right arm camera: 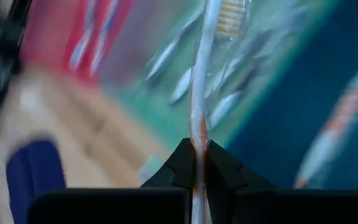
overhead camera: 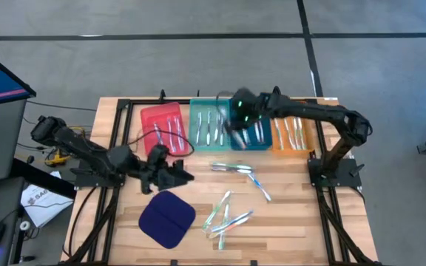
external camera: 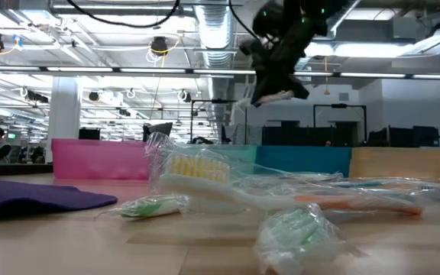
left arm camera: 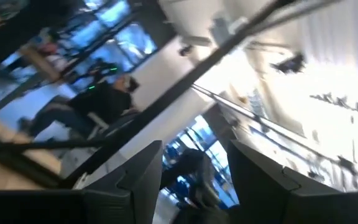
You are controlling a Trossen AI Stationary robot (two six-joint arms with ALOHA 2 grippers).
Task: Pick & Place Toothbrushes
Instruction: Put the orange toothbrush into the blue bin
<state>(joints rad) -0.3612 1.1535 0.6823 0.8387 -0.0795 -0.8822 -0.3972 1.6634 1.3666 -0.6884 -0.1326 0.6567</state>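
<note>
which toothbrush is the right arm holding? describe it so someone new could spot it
Start at the row of coloured trays at the table's far edge; the right gripper hangs above the teal tray and blue tray. Pinched in it is a wrapped toothbrush, white-handled with yellow bristles. It alone is in the air; the others lie in trays or on wood.

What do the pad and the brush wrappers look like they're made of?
Pad: dark blue cloth, matte, looks soft, with a centre crease. Wrappers: thin clear plastic film, crinkled and glinting around each brush. Table: light wooden slats, visible grain.
</note>
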